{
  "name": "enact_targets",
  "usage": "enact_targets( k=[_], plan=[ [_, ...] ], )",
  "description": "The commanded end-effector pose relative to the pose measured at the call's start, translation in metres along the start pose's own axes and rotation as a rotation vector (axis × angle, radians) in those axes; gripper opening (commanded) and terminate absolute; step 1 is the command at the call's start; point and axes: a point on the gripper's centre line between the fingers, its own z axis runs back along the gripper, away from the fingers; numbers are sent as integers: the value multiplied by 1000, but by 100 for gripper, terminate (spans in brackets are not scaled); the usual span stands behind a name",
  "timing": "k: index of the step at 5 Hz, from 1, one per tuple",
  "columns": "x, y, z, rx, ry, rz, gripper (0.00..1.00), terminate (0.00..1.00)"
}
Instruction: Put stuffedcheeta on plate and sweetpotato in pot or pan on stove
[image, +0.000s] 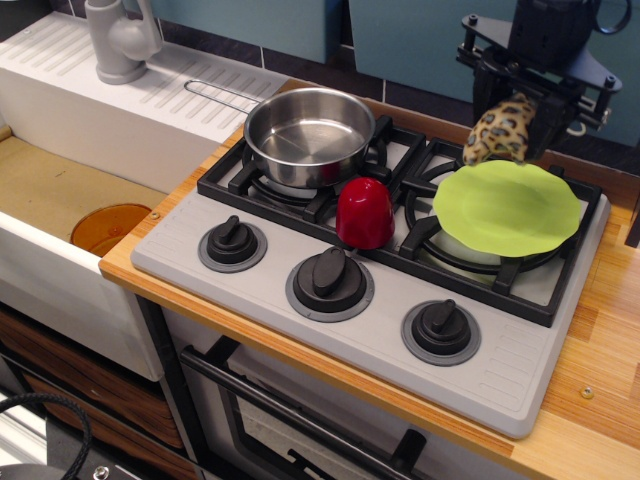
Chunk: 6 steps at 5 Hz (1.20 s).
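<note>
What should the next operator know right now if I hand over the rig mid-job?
Gripper: shut on the stuffedcheeta, held in the air near the far edge of the plate; not on it yet.
Plate: lies on the right burner of the stove, nothing on it.
Sweetpotato: stands upright on the stove between the two burners, in front of the pan, untouched.
Pan: on the left burner, empty.
Done: the stuffedcheeta is picked up.
Left: set it on the plate and release it, then pick up the sweetpotato and put it in the pan.
</note>
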Motion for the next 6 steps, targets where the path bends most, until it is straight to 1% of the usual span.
enact_targets(
  k=[1,3,5,6],
  plan=[
    [0,-9,16,9,-62,-14,100,0],
    [-1,-13,14,5,-85,-1,100,0],
    [-1,-15,21,2,-69,0,100,0],
    [-6,-12,33,-4,-36,-14,100,0]
  ],
)
